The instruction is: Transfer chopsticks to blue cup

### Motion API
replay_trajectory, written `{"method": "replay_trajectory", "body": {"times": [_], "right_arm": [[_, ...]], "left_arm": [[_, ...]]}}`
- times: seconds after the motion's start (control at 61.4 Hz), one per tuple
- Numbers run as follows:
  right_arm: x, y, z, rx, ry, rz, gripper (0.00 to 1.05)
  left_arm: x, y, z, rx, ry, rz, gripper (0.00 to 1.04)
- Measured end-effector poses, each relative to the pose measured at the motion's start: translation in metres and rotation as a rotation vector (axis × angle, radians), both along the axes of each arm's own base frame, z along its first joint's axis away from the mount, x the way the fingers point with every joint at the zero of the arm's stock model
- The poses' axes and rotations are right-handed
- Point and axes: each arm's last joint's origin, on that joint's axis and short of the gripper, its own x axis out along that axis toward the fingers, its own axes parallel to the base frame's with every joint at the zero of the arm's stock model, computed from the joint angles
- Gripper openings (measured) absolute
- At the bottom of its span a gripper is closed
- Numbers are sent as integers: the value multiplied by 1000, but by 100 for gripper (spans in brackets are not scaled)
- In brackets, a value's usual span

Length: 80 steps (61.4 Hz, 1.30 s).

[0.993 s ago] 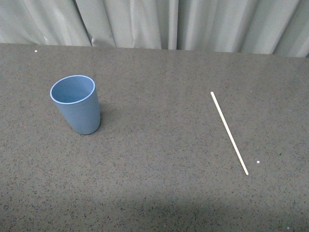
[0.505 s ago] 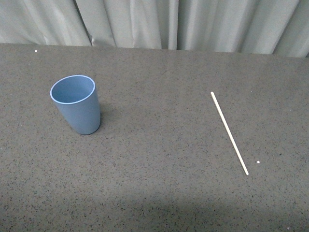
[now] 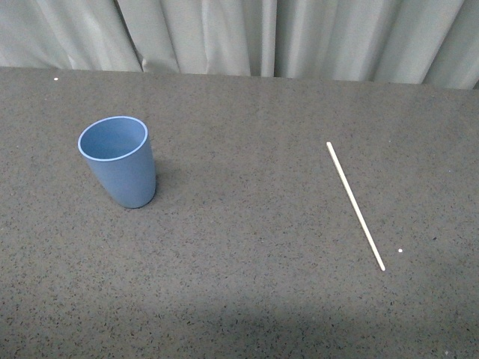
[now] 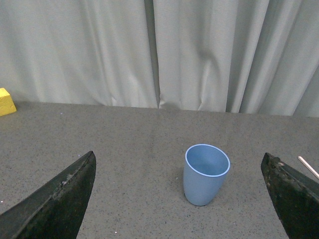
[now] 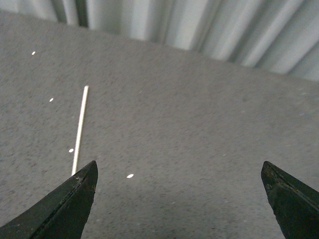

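Front view: table (image 3: pixel 239 299) dark speckled grey; near edge and both side edges cut off by frame, only the far edge shows, against a pale pleated curtain (image 3: pixel 262 34).

Blue cup (image 3: pixel 120 161) stands upright on its base in the left half of the table, nearer far edge than near edge. Mouth open to cam; inner wall seen, inner floor hard to make out. Outer wall plain blue in both views that catch it (image 4: pixel 205 174).

Chopsticks (image 3: pixel 355 206): one thin pale stick flat on the table, right half, well apart from cup. Lies diagonal, one end twd far edge, other end twd near-right corner. Plain, too thin to read any surface detail.

L wrist view: only a short end of the stick (image 4: pixel 309 167) shows, rest cut off at frame edge. Yellow block (image 4: pixel 6 101) nr far edge, also cut by frame; can't tell its full shape.

Left gripper (image 4: pixel 178 154): just two dark finger tips in shot, spread wide, nothing btwn them; cup sits beyond the gap, not touching.

Right gripper (image 5: pixel 179 164): same, tips spread wide, bare table btwn. Stick (image 5: pixel 79 129) lies off to one side; its nearer end runs up to one finger's outline, can't tell if any of it is hidden behind.

A few white specks (image 5: pixel 130 175) on the table nr the stick; too small to ID.
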Motion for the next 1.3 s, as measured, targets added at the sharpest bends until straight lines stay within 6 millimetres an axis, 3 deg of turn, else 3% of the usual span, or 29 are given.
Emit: {"method": "replay_trajectory", "body": {"times": [0.228,0.391,0.716,1.058,1.302], "right_arm": [[85,17,-22,106,352,70,95],[135,30,-42,152,519,81,95],[212,57,-75,190,751,43,95],[251,84,-100,210,871,10,95],[265,98,-113,176,932,2,95]], "left_arm": [[0,0,0,0,0,0,98],[0,0,0,0,0,0,98],[0,0,0,0,0,0,98],[0,0,0,0,0,0,98],[0,0,0,0,0,0,98]]}}
